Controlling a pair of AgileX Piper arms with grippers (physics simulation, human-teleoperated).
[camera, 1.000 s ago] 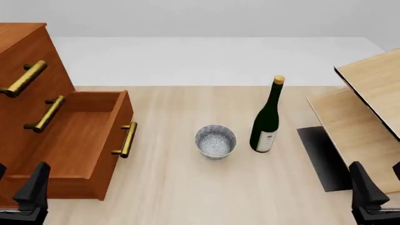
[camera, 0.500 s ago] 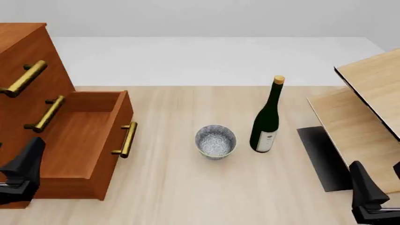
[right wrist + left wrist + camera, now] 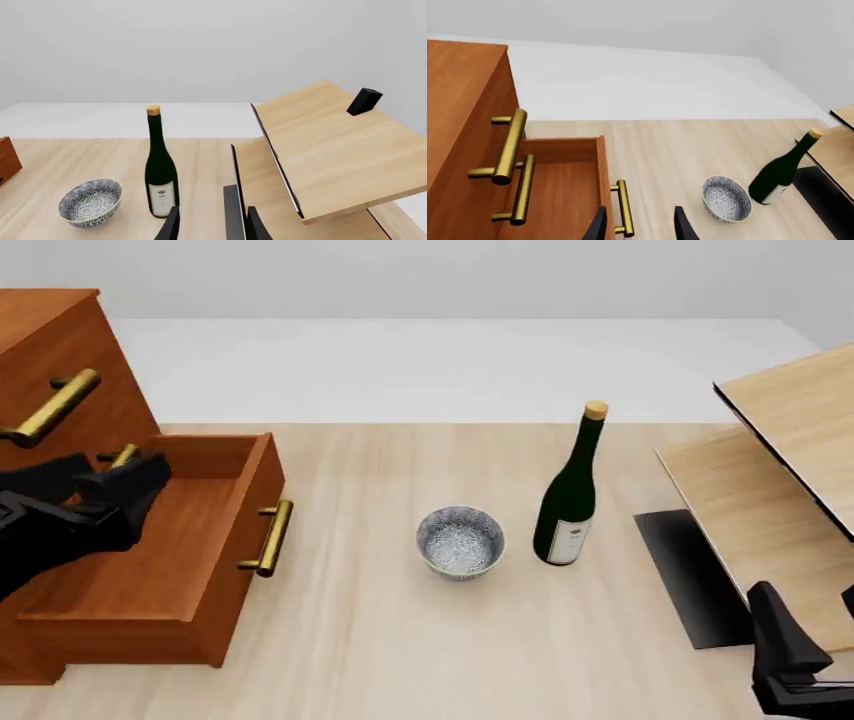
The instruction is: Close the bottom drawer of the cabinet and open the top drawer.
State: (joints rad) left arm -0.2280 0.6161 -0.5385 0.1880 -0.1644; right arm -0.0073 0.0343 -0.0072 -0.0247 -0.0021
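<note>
The cabinet (image 3: 54, 340) stands at the table's left. Its top drawer (image 3: 100, 365) is shut, with its brass handle (image 3: 51, 408) showing. The bottom drawer (image 3: 247, 560) is pulled far out, with its brass handle (image 3: 271, 537) facing right. My left gripper (image 3: 114, 480) is open and empty, hovering over the open bottom drawer and hiding part of the middle handle. In the left wrist view the left gripper (image 3: 640, 227) sits above the bottom drawer (image 3: 567, 190), near its handle (image 3: 622, 208). My right gripper (image 3: 814, 640) is open and empty at the near right edge.
A patterned bowl (image 3: 461, 540) and a green wine bottle (image 3: 570, 495) stand mid-table, right of the drawer. Pale wood panels (image 3: 787, 470) with a black slab (image 3: 687, 575) rise at the right. In the right wrist view the bottle (image 3: 160, 172) and bowl (image 3: 90, 202) lie ahead.
My left arm has risen from the near left corner and swung forward over the open bottom drawer. The right gripper has stayed put. The drawers have not moved.
</note>
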